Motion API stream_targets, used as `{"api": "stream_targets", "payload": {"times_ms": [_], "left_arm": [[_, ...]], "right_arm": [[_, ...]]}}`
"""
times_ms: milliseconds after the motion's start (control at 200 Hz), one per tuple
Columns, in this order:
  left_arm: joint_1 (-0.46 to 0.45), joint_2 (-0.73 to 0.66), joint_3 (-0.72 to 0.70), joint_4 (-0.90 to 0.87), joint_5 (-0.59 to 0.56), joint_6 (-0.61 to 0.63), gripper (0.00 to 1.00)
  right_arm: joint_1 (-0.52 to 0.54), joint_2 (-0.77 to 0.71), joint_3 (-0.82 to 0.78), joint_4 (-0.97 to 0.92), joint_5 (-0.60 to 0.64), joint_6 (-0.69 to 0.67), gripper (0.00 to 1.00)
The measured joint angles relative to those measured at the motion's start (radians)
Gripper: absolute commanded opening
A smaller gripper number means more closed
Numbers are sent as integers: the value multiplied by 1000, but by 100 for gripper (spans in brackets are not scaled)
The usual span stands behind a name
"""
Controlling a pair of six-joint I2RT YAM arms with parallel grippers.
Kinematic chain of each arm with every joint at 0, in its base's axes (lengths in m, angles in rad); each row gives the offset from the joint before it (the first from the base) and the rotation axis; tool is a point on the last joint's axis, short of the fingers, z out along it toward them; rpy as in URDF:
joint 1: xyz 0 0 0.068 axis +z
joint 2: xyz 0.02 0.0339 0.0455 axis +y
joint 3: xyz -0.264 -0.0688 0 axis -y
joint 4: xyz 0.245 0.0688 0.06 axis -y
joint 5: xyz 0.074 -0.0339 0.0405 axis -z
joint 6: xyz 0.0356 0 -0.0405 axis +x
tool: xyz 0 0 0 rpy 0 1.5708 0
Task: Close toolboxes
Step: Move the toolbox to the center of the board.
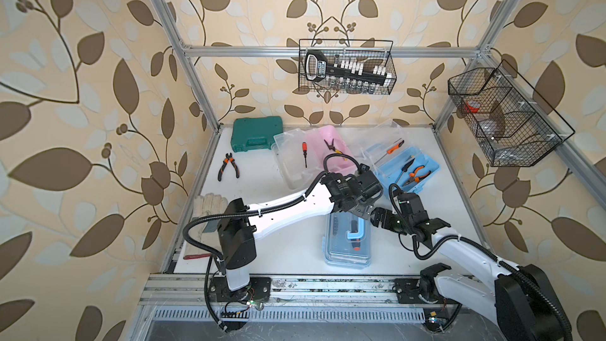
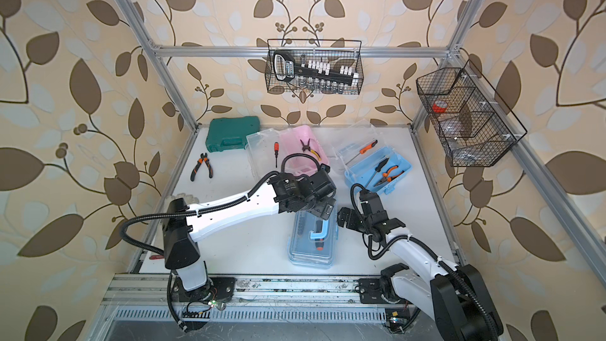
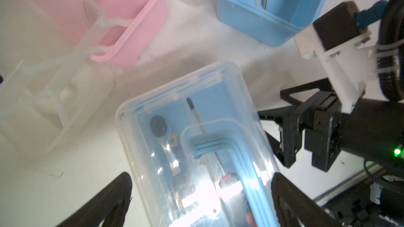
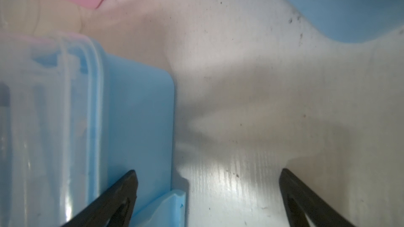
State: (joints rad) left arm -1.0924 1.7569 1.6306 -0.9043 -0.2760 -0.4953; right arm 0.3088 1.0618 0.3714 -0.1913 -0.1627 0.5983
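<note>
The near light blue toolbox [image 1: 349, 244] [image 2: 313, 247] lies at the front middle with its clear lid down and its blue handle flat. My left gripper [image 3: 202, 193] [image 1: 363, 210] hovers open over its far end, one finger on each side of the lid. My right gripper [image 4: 208, 180] [image 1: 377, 219] is open beside that box's right wall, near a blue latch flap [image 4: 172, 204]. The pink toolbox [image 1: 333, 145] and the far blue toolbox [image 1: 408, 170] stand open, each with its clear lid [image 1: 290, 155] [image 1: 382, 137] swung back, tools inside.
A dark green case [image 1: 257, 134] sits at the back left, with orange-black pliers [image 1: 228, 167] in front of it. Gloves [image 1: 210, 206] and a red-handled tool [image 1: 196, 256] lie by the left edge. Wire baskets [image 1: 346, 67] [image 1: 501, 116] hang on the frame.
</note>
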Motion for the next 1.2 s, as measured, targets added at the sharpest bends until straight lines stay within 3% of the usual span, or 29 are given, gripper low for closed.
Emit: {"api": "stream_targets", "payload": {"times_ms": [250,780,1200], "left_arm": [[0,-59,-172,-19,19,-60,99],[8,-38,-206,63,65,-88,99],[128,-28,-207,100,86,-80,99]], "right_arm": [[10,-3,0,-4,26,23,99],[62,-57,2,-95,47,85,99],[107,173,154,-18,47,97,99]]}}
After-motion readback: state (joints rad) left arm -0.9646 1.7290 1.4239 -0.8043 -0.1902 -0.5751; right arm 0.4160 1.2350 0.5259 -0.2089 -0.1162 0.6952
